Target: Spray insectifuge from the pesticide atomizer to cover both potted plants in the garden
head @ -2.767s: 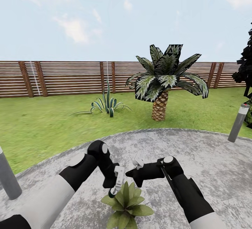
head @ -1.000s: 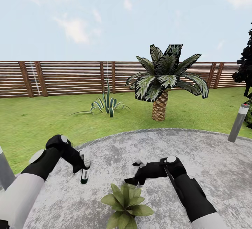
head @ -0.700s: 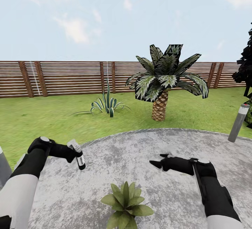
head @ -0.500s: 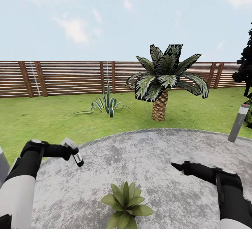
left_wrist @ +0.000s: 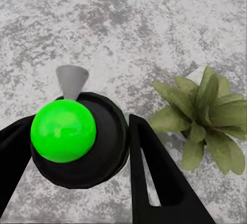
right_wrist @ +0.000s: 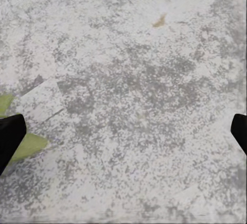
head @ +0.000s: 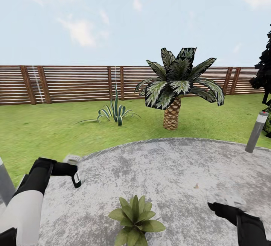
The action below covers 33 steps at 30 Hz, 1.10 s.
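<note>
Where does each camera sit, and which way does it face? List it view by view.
Head view: on the head, facing forward over the patio to the fence; both arms show, the left gripper holding the pesticide atomizer.
Left wrist view: looks down past the atomizer; dark fingers show.
Right wrist view: looks down at paving; the right gripper is open.
Shared: head and left wrist views show the potted plant.

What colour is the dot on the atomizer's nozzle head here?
Bright green, on the black nozzle head of the pesticide atomizer; the left wrist view shows it best.

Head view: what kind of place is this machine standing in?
Most likely a fenced garden: a green lawn around a round paved patio, a palm, and a brown slatted fence behind.
</note>
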Tool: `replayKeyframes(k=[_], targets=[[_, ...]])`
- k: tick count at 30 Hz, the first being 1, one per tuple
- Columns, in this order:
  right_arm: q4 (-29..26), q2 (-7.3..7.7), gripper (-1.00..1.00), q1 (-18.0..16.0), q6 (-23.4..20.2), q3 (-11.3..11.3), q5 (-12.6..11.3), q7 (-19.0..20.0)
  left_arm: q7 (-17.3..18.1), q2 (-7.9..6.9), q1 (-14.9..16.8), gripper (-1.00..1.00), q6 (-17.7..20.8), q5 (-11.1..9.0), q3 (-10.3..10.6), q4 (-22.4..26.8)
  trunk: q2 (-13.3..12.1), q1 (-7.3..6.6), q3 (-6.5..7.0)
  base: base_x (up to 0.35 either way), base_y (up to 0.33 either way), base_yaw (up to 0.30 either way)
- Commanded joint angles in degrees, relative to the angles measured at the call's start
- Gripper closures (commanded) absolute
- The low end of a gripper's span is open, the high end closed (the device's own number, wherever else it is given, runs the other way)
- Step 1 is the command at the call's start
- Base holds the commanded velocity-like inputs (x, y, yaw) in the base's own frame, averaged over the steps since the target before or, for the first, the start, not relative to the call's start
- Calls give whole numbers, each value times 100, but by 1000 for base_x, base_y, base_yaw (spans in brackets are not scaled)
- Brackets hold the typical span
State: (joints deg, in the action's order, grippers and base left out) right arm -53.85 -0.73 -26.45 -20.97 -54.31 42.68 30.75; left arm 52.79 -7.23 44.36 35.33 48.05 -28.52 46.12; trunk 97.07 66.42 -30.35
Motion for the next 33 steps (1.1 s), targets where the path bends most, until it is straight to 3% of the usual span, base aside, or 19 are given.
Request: replayKeyframes(k=[1, 6, 13, 22, 25, 29, 32, 33], targets=[[51, -6, -100, -9, -8, -25, 45, -76, -43, 5, 6, 100, 33, 22, -56, -30, 4, 0, -6, 0, 0, 0], [272, 1, -100, -10, -12, -26, 33, -473, -433, 11, 6, 100, 20, 16, -286, -420, 4, 0, -6, 0, 0, 0], [298, 2, -100, -10, -13, -27, 37, -507, -452, 38, 9, 100, 27, 27, -295, -890, 4, 0, -6, 0, 0, 0], [296, 3, -100, -10, -13, -27, 47, -509, -431, 47, 11, 100, 97, 52, -287, -988, 4, 0, -6, 0, 0, 0], [303, 6, -100, -10, -13, -25, 47, -516, -428, 47, 11, 100, 745, 67, -230, -985, 4, 0, -21, 0, 0, 0], [304, 6, -100, -10, -13, -19, 47, -516, -428, 47, 11, 100, 1100, 72, 221, -983, 4, 0, -53, 0, 0, 0], [305, 10, -100, -10, -13, -19, 47, -510, -401, 47, 10, 100, 1178, 61, 956, -1010, 4, 0, -80, 0, 0, 0], [305, 11, -100, -10, -13, -19, 47, -510, -377, 47, 10, 100, 1184, 59, 1083, -1058, 4, 0, -89, 0, 0, 0]])
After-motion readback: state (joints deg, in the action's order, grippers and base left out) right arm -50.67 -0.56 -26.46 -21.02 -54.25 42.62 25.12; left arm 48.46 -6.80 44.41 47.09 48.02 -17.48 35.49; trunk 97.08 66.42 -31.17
